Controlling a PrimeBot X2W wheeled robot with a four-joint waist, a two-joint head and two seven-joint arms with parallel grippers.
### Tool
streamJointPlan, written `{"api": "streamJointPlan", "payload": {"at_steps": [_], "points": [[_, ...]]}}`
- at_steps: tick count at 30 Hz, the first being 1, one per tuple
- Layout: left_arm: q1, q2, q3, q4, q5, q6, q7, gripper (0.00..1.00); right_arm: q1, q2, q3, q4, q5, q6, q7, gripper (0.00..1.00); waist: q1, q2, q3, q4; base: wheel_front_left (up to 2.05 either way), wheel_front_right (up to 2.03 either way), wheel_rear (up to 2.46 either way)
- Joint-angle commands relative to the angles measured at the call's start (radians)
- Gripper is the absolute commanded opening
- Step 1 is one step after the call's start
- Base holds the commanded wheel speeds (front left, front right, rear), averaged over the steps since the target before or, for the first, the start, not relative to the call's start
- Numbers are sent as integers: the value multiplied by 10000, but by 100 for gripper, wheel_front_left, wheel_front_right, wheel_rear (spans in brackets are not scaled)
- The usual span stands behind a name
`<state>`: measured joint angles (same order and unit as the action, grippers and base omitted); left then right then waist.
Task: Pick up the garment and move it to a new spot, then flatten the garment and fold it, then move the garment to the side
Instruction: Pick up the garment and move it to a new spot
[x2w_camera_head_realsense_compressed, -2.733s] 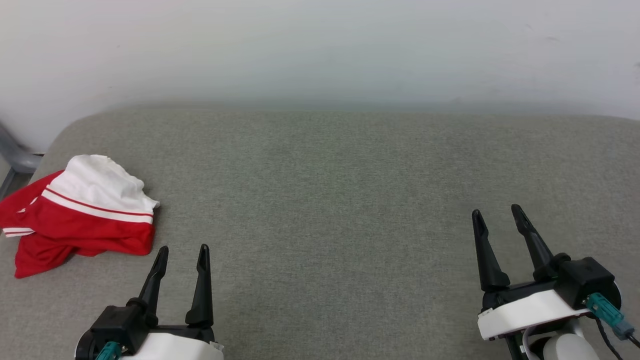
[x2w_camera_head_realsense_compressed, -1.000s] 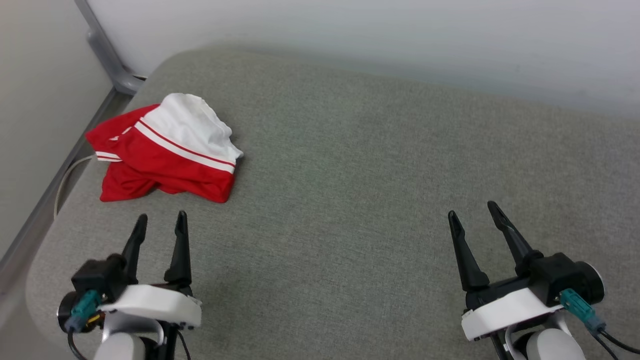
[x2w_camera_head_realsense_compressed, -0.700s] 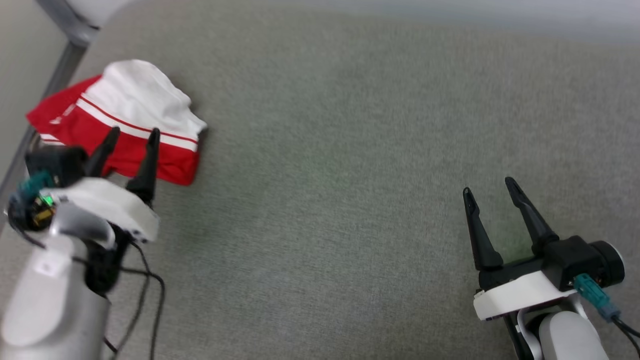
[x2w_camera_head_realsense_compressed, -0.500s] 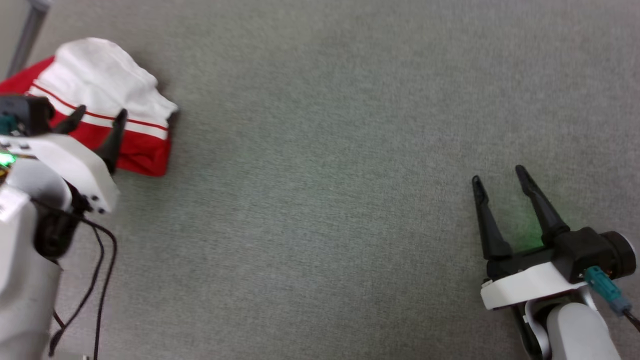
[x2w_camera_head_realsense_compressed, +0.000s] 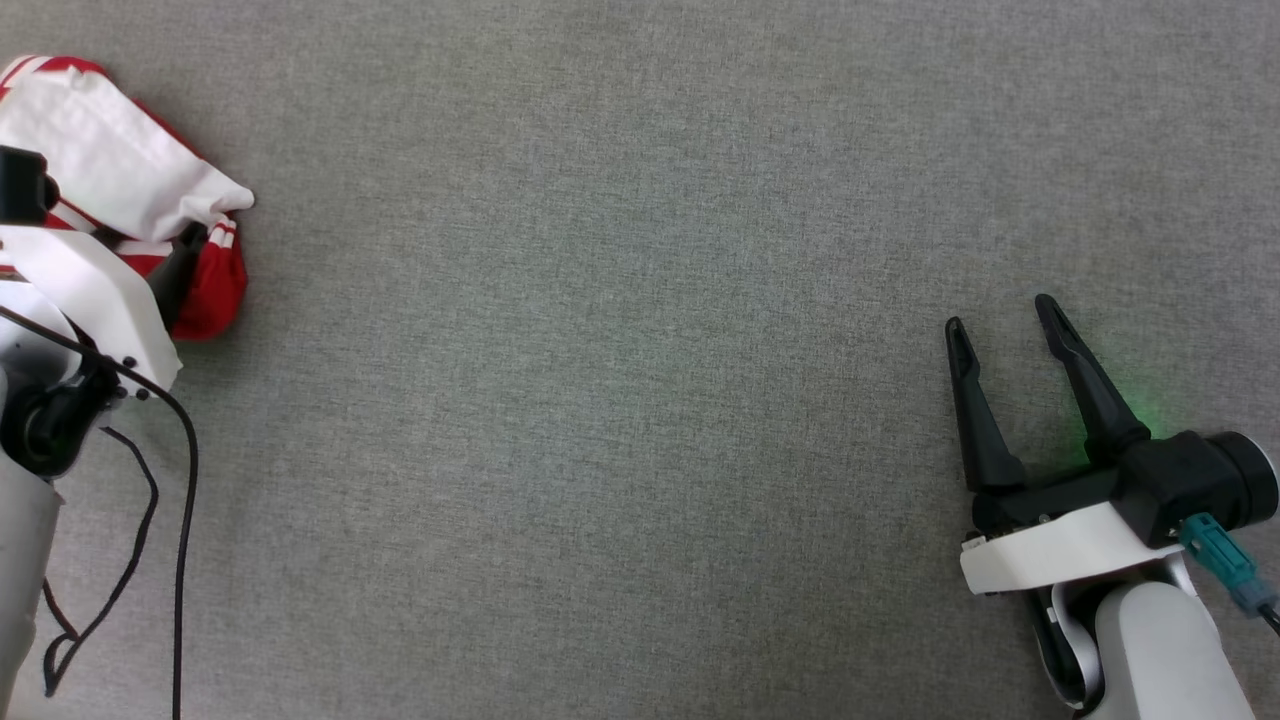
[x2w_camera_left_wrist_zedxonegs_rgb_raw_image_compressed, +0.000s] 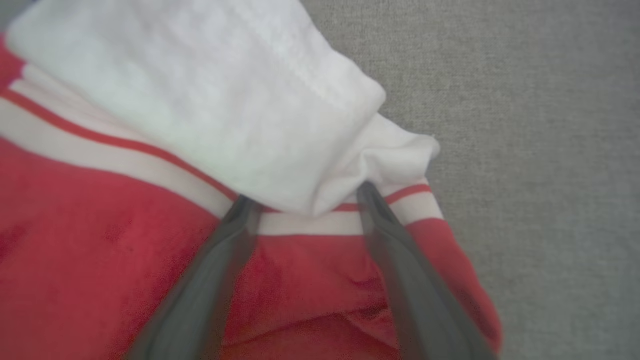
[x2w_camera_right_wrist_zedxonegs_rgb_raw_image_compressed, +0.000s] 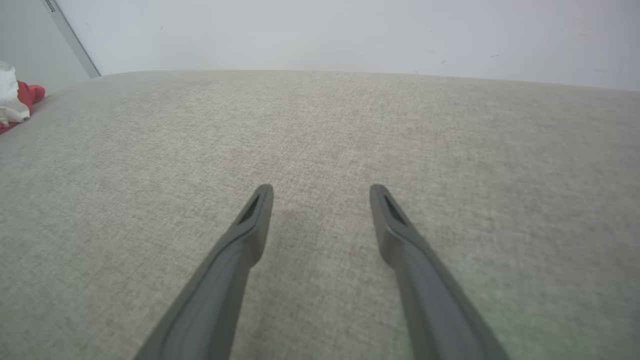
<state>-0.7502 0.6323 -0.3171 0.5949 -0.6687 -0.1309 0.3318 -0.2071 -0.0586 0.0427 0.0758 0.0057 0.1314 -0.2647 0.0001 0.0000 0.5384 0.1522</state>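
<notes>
The jersey T-shirt (x2w_camera_head_realsense_compressed: 110, 170) lies bunched at the left end of the upholstered surface (x2w_camera_head_realsense_compressed: 640, 300), the left tool (x2w_camera_left_wrist_zedxonegs_rgb_raw_image_compressed: 305, 197) spread astride its striped sleeve seam, the right tool (x2w_camera_head_realsense_compressed: 1000, 315) open over the right part. Closing deep on several layers should lift the whole heap; no long axis shows, its white sleeve hem pointing toward the surface's middle

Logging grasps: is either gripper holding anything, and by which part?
Nothing is held. The left gripper is open over the striped sleeve seam of the garment; the right gripper is open and empty.
</notes>
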Motion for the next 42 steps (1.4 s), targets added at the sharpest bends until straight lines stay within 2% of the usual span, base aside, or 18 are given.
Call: {"api": "streamJointPlan", "payload": {"at_steps": [1, 7, 12, 17, 23, 29, 35, 38, 39, 42], "points": [[8, -31, -226, 174, -102, 9, 31, 0, -50, -20, -74, 162, -83, -14, 5, 100, -1, 0, -24, -6, 0, 0, 0], [25, 53, -351, 210, -159, 9, -1741, 0, 9, 14, -121, 231, -49, -14, 5, 100, -1, 0, -487, 59, 0, 0, 0], [239, 259, -349, -53, 404, 18, -3549, 0, 146, 43, -107, 380, 129, -12, -5, 100, -1, 0, -1239, 85, 0, 0, 0], [564, 675, -484, -846, 1078, 219, -4671, 0, 271, 77, -116, 562, 349, -12, -6, 100, -1, 0, -2183, 46, 0, 0, 0], [921, 1042, -598, -2146, 1688, 562, -5293, 0, 468, 93, -40, 732, 657, -12, -6, 100, -1, 0, -3014, -61, 0, 0, 0], [1181, 1165, -921, -3859, 2008, 645, -5139, 0, 600, 95, -1, 804, 1139, -12, -7, 100, -1, 0, -3637, -347, 0, 0, 0], [1002, 734, -1516, -5250, 2193, 674, -4607, 0, 575, 92, -114, 832, 1385, -12, -7, 100, -1, 0, -3902, -915, 0, 0, 0], [817, 291, -2013, -5666, 2286, 574, -4312, 0, 555, 92, -226, 766, 1513, -12, -7, 100, -1, 0, -3920, -1277, 0, 0, 0], [565, -350, -2524, -5865, 2355, 551, -4059, 0, 485, 91, -427, 706, 1570, -12, -7, 100, -1, 0, -3859, -1674, 0, 0, 0], [280, -1199, -3071, -5764, 2494, 637, -3887, 0, 362, 89, -646, 657, 1712, -12, -8, 100, -1, 0, -3750, -2112, 0, 0, 0]]}}
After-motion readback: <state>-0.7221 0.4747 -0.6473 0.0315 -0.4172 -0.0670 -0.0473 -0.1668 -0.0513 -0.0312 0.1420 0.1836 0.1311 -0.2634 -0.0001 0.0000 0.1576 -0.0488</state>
